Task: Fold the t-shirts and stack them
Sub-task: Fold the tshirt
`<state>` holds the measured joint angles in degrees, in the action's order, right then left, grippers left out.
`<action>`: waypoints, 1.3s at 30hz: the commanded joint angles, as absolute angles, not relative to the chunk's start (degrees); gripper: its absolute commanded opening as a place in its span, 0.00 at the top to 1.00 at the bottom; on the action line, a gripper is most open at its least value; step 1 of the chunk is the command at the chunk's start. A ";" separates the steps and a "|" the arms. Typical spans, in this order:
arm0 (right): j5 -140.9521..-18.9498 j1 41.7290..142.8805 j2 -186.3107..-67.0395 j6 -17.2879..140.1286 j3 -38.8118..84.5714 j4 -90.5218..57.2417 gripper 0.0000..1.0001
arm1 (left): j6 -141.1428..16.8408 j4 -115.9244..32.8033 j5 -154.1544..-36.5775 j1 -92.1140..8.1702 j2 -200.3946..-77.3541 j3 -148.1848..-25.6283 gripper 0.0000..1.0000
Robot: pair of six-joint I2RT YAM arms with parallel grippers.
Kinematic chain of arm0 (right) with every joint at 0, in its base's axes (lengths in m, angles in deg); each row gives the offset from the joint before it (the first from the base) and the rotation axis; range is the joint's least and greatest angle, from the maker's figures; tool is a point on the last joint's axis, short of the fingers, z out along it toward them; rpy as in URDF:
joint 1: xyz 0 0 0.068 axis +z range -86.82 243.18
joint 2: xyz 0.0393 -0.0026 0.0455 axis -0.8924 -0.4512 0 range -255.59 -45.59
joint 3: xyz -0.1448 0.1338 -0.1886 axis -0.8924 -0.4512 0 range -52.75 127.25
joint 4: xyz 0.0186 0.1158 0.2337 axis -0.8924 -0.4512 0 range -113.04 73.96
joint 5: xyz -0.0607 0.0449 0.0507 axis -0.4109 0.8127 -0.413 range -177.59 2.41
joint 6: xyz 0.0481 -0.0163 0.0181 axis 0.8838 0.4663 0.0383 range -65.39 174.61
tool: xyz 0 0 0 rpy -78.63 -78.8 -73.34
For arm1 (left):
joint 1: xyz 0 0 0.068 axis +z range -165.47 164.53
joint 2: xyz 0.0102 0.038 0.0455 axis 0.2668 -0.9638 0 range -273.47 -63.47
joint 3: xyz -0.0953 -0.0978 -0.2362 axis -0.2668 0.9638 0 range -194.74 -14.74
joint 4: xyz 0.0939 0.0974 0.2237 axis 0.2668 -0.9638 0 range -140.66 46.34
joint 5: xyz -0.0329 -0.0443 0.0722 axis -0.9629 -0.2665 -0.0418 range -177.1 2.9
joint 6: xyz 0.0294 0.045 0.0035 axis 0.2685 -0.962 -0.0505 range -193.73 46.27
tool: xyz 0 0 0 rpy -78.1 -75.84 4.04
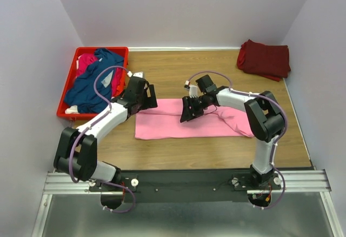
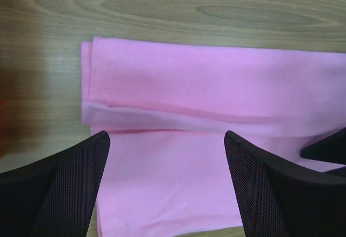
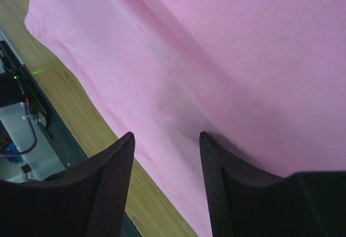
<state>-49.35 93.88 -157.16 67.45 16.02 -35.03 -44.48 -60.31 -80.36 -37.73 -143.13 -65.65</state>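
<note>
A light pink t-shirt [image 1: 162, 126] lies folded into a long strip across the middle of the wooden table. My left gripper [image 1: 153, 97] hovers over its left end, open, with the cloth [image 2: 216, 80] showing between the fingers [image 2: 167, 137]. Over the strip's middle my right gripper [image 1: 186, 111] is open; in the right wrist view its fingers [image 3: 166, 137] stand apart close above the pink cloth [image 3: 243, 47], near its front edge. A dark maroon t-shirt [image 1: 264, 58] lies folded at the back right. A navy t-shirt [image 1: 89, 85] and a magenta t-shirt [image 1: 85, 63] lie crumpled in the crate.
The red plastic crate [image 1: 100, 49] stands at the back left against the wall. A metal rail [image 1: 184, 180] with both arm bases runs along the table's near edge. Walls close the table in on three sides.
</note>
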 commanded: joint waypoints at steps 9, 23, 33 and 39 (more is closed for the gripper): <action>-53.74 94.38 -150.28 69.11 18.88 -34.68 0.41 | -47.00 -59.30 -81.39 -38.15 -158.19 -75.81 0.07; -69.74 94.38 -139.38 70.60 10.27 -34.59 0.41 | -49.12 -71.79 -83.23 -40.70 -163.58 -78.64 0.07; -81.07 93.86 -134.37 73.50 5.96 -34.59 0.41 | -44.64 -69.78 -82.54 -43.07 -157.25 -72.05 0.08; -85.30 90.34 -129.71 77.36 0.52 -34.76 0.42 | -42.53 -66.87 -81.39 -43.07 -157.07 -67.92 0.07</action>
